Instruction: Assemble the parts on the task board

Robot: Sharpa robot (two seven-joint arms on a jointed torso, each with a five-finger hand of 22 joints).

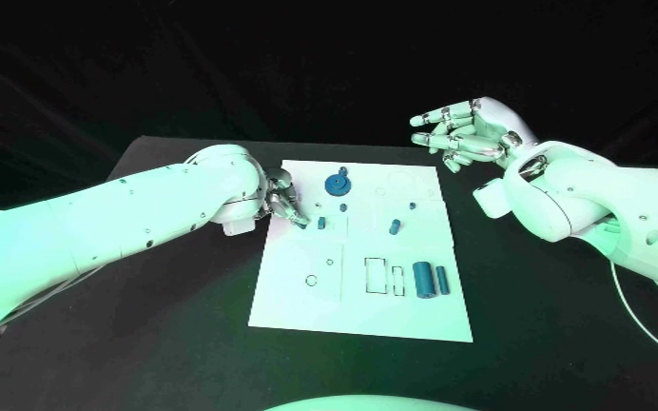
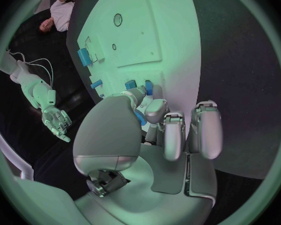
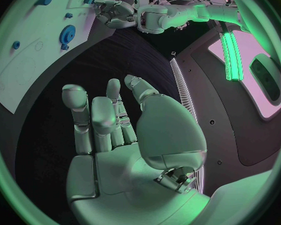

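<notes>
The white task board (image 1: 363, 311) lies in the middle of the table. A blue gear (image 1: 338, 183) sits near its far edge, with small blue pegs (image 1: 322, 223) (image 1: 394, 226) just below it and two blue blocks (image 1: 431, 279) at the right. My left hand (image 1: 281, 197) hovers over the board's left edge beside the gear, fingers curled down. In the left wrist view a bit of blue (image 2: 140, 117) shows between the thumb and a finger of the left hand (image 2: 159, 130); whether it is held is unclear. My right hand (image 1: 459, 130) is raised past the far right corner, fingers apart and holding nothing.
Outlined slots (image 1: 376, 276) and a small round hole (image 1: 311, 281) mark the board's near half. In the right wrist view the board (image 3: 28, 60), the gear (image 3: 67, 34) and my left hand (image 3: 115, 12) lie beyond the open right hand (image 3: 115, 130). Bare black table (image 1: 164, 335) surrounds the board.
</notes>
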